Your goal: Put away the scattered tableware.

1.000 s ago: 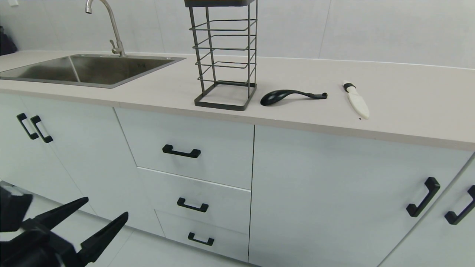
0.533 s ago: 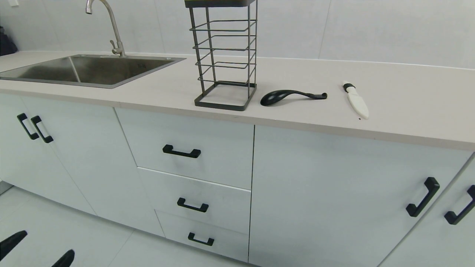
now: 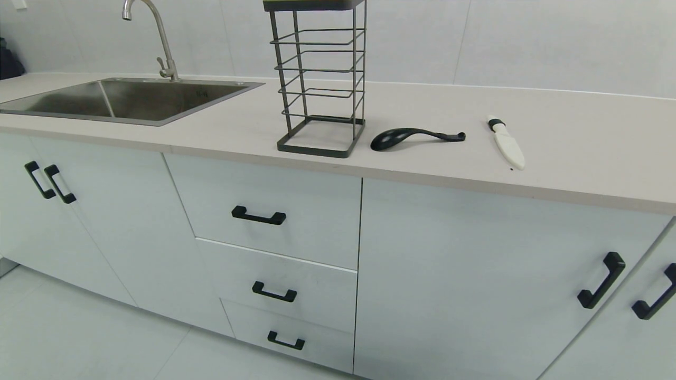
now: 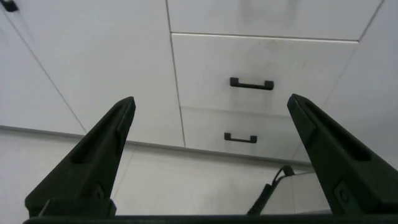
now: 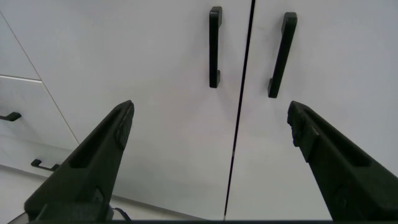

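Observation:
A black ladle (image 3: 409, 137) lies on the counter just right of a dark wire rack (image 3: 320, 79). Farther right lies a white knife-like utensil (image 3: 507, 141) with a black band near its far end. My left gripper (image 4: 211, 106) is open and empty, low down in front of the lower drawers (image 4: 261, 68). My right gripper (image 5: 211, 109) is also open and empty, facing two cabinet doors with black handles (image 5: 215, 46).
A steel sink (image 3: 127, 97) with a faucet (image 3: 158, 37) is set into the counter (image 3: 581, 142) at the left. Below the counter are three drawers (image 3: 259, 215) with black handles and cabinet doors on both sides. Pale floor lies in front.
My left gripper, seen at the lower left of the head view a second ago, has moved out of that picture. The counter items have not moved.

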`<state>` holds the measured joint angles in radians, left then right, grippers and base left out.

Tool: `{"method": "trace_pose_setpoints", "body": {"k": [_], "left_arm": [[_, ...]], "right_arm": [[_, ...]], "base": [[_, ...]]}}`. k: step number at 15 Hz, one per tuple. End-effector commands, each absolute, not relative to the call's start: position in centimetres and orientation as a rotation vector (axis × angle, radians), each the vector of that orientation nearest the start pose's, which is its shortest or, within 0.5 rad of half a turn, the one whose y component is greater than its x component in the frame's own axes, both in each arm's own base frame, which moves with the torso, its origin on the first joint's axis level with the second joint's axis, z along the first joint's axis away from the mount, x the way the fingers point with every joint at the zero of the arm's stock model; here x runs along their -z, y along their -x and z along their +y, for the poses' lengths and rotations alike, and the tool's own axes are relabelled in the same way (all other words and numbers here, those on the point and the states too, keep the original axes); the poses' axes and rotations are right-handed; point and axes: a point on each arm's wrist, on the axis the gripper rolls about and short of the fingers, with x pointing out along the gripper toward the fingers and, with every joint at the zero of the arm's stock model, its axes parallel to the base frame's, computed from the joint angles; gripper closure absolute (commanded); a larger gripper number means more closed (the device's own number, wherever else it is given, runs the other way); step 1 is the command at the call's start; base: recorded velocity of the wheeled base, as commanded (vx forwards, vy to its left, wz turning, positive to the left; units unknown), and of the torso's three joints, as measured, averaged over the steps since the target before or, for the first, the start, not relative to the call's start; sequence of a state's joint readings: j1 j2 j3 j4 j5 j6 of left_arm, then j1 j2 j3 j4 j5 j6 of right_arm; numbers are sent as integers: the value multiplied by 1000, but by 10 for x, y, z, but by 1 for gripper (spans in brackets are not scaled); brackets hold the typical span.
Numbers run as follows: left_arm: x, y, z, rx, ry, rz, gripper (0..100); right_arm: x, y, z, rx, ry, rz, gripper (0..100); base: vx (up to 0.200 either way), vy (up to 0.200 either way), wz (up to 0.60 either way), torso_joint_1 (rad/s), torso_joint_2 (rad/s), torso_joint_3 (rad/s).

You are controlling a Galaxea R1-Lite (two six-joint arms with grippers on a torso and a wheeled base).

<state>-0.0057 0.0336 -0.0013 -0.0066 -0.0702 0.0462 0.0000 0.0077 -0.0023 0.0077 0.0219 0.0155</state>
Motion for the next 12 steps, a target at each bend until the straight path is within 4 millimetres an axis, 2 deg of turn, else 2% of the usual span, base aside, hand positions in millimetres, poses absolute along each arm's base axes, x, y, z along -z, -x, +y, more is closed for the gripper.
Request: {"method": "trace_pose_setpoints", "body": {"k": [1,12], "left_arm": [[-76,23,-1,52,-48,-9,0],[-76,23,-1,44,-12,-3,0]], "right_arm": [[-76,22,0,-21,-15,14,0],[-76,22,0,-24,-15,14,0]], "base": [[0,0,0,0,0,0],[0,0,0,0,0,0]]}}
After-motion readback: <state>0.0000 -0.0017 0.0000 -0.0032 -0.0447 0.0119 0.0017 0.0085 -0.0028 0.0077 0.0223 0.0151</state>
